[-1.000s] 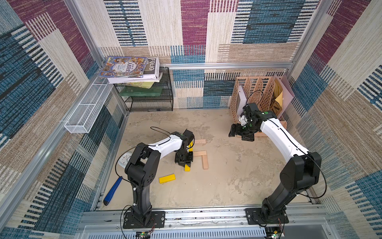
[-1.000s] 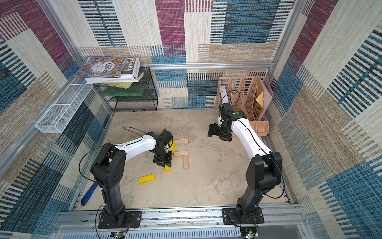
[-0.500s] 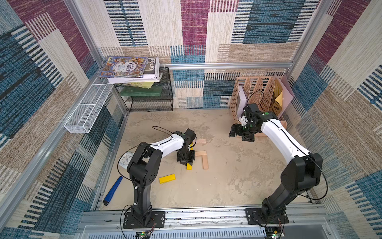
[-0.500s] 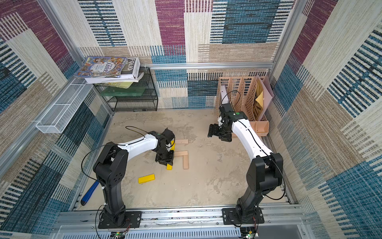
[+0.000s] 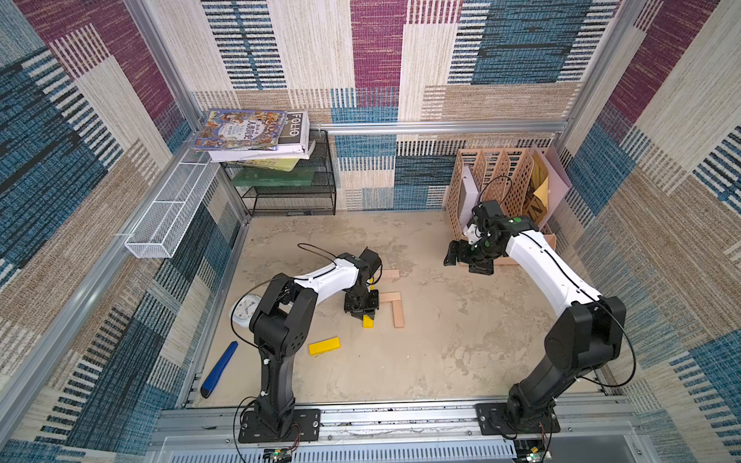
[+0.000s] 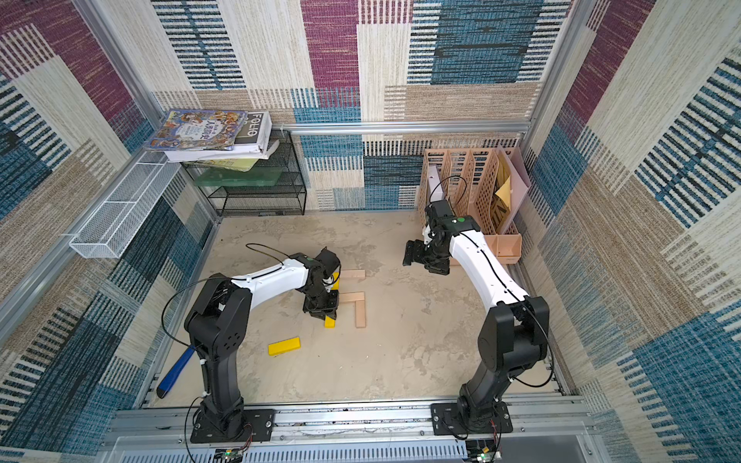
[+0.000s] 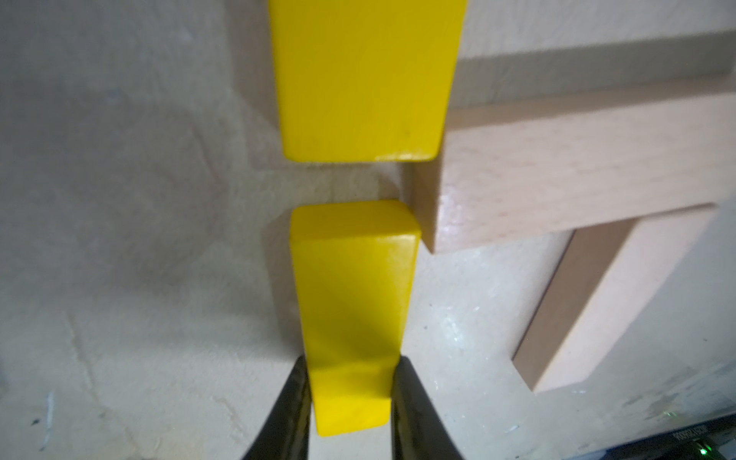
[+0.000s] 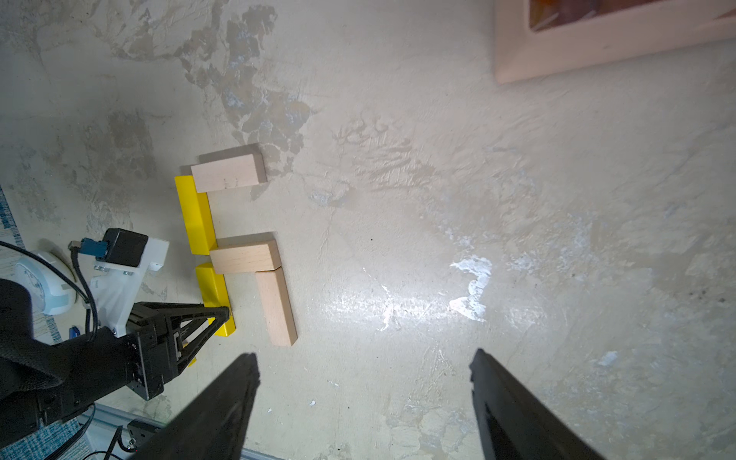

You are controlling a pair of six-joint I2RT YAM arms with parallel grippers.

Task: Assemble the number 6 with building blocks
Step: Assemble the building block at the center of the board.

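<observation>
We see the left claw (image 7: 350,366) clamped on a yellow bar (image 7: 354,286) just short of a second yellow bar (image 7: 362,79) on the tabletop (image 5: 441,360), while the right claw (image 8: 364,352) hangs spread and empty.

I see left arm (image 5: 328,280) stretched forward, wrist pitched down, left gripper (image 7: 350,382) low, jaws pinched on a yellow bar (image 7: 354,298) at its end. Right arm (image 5: 545,268) extended, right gripper (image 8: 364,358) raised, jaws spread wide, empty.
</observation>
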